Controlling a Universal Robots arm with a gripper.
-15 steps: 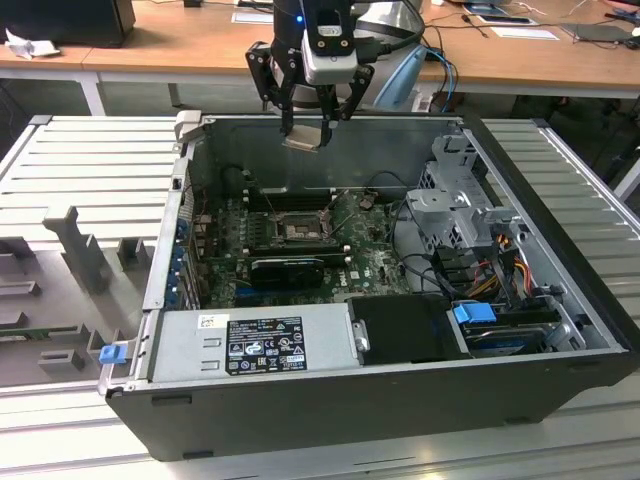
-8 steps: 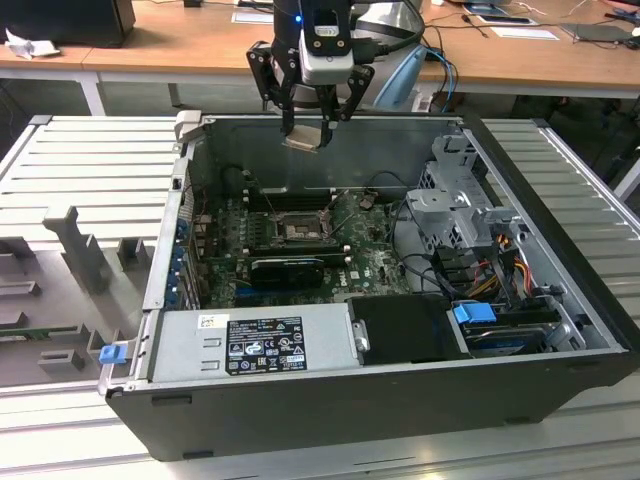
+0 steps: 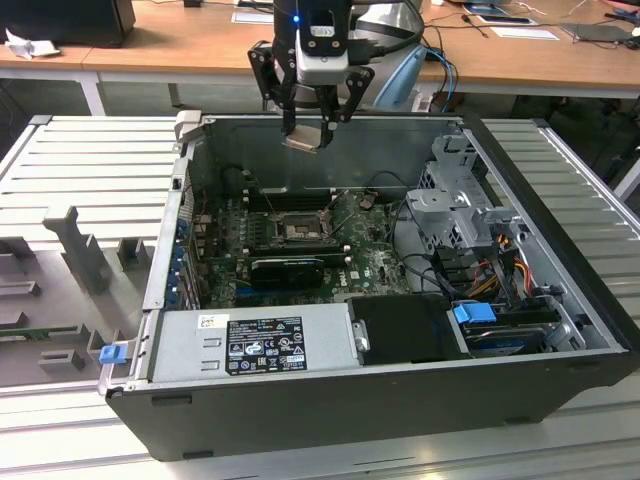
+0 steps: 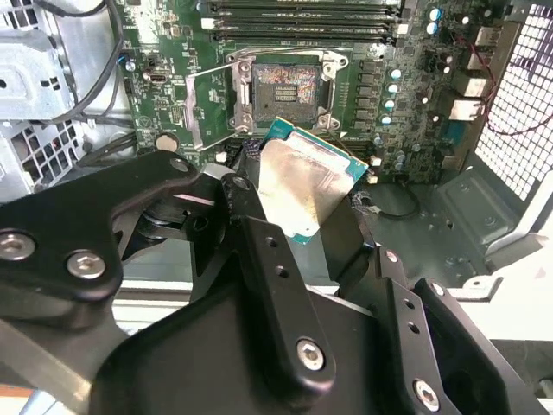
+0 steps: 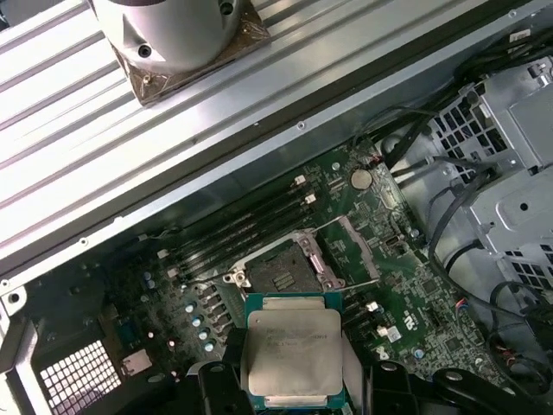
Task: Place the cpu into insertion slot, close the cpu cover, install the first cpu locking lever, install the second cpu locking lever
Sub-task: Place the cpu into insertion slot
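My gripper [image 3: 308, 125] hangs above the back wall of the open computer case, shut on the cpu [image 3: 304, 138]. The cpu [image 4: 302, 177] is a flat square chip with a silver-grey top and green edges, held tilted between the black fingers [image 4: 259, 251]. Below it on the green board lies the insertion slot [image 3: 297, 230], a square black socket [image 4: 285, 86] that stands open with nothing in it. The cpu cover [image 4: 207, 99], a thin metal frame, is swung up beside the slot. In the first wrist view the cpu [image 5: 292, 350] sits just short of the slot [image 5: 281, 272], with the cover [image 5: 356, 251] beside it.
A black ribbed heatsink block [image 3: 287, 268] lies just in front of the slot, and a grey power supply [image 3: 250, 342] fills the case front. A metal drive cage [image 3: 462, 200] and loose cables [image 3: 480, 270] crowd the exterior view's right. Memory slots [image 4: 302, 22] run behind the socket.
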